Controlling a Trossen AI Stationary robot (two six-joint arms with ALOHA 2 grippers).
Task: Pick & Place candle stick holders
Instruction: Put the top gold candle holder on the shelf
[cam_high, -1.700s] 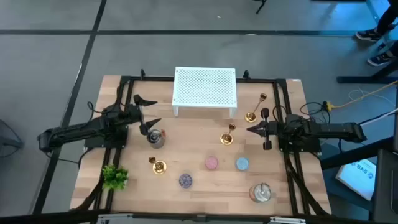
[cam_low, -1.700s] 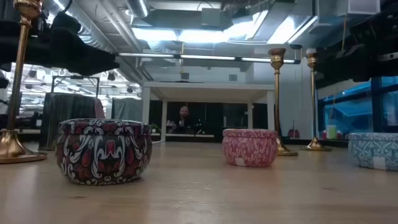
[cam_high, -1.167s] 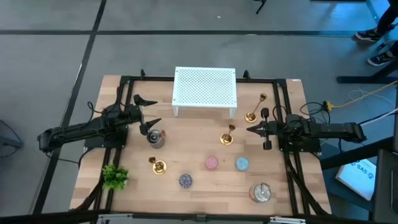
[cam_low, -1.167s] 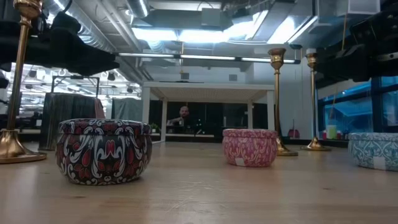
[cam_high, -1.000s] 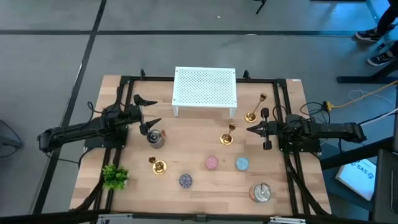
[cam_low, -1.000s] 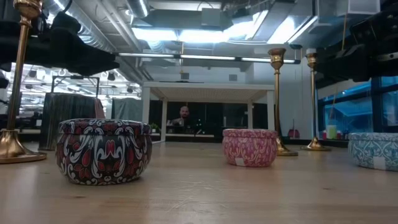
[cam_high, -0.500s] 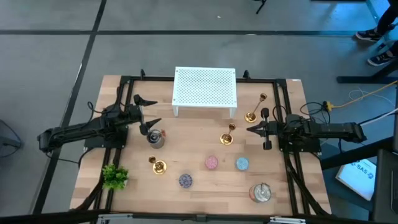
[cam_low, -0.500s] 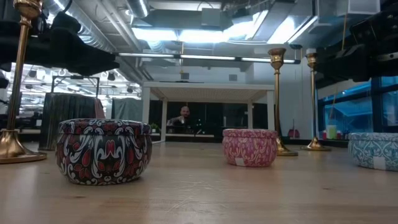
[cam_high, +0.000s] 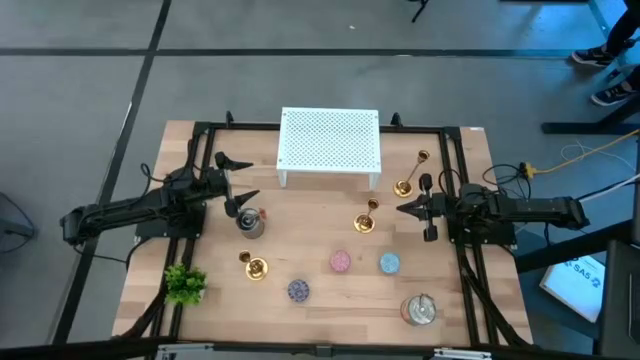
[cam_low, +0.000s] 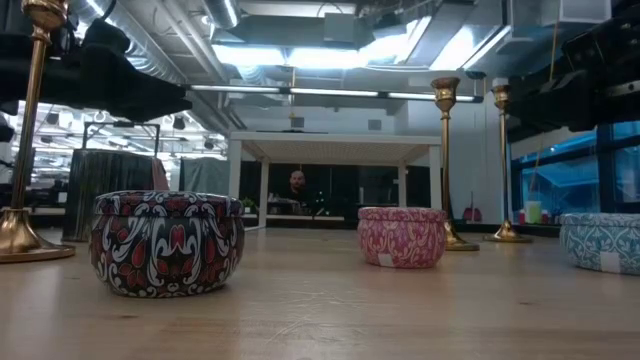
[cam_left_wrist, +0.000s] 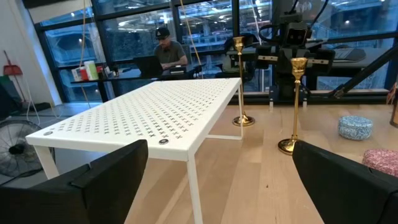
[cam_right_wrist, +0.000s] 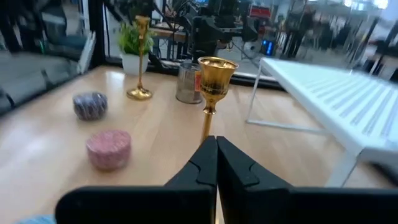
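Candle stick holder (cam_right_wrist: 214, 81) stem hidden behind shut right claw (cam_right_wrist: 216, 148)

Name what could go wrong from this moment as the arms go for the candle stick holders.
1. The right tool is shut and points at the middle candle stick holder; advancing shut, it may topple the thin-stemmed holder instead of gripping it.
2. The left tool stands open just above a silver tin; dropping low, it may knock the tin.
3. The white perforated rack crowds the far holder.
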